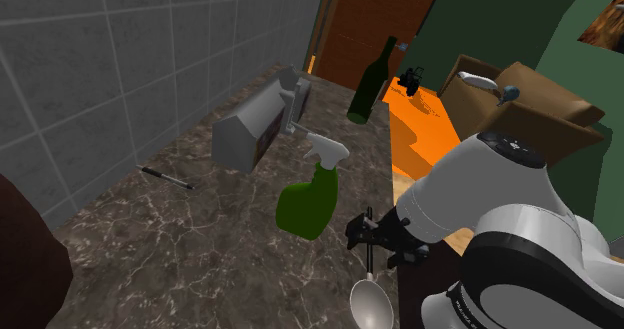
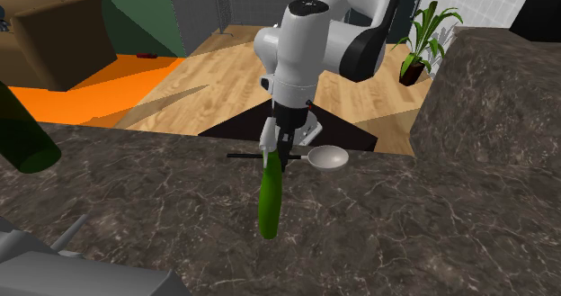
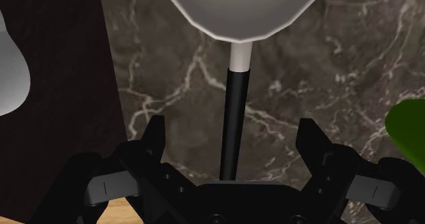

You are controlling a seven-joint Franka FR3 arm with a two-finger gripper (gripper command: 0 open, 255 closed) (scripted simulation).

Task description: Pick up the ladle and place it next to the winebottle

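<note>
Shoulder view, left to right: thin dark pen (image 1: 167, 177) on marble counter (image 1: 200, 247); grey boxy appliance (image 1: 255, 127); green spray bottle (image 1: 308, 202) with white trigger head. Dark green wine bottle (image 1: 372, 82) upright at far counter end. Grey-bowled ladle (image 1: 370, 300) lies at near counter edge, well apart from wine bottle. Black gripper (image 3: 231, 124) over ladle's black handle, fingers (image 3: 155, 137) spread apart, not touching it.

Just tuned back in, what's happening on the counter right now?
The arm's gripper is open over the ladle at the marble counter's edge by the stand. Its fingers sit either side of the black handle without touching it. The ladle is not lifted yet. The wine bottle is at the far end, beyond a green spray bottle.
</note>
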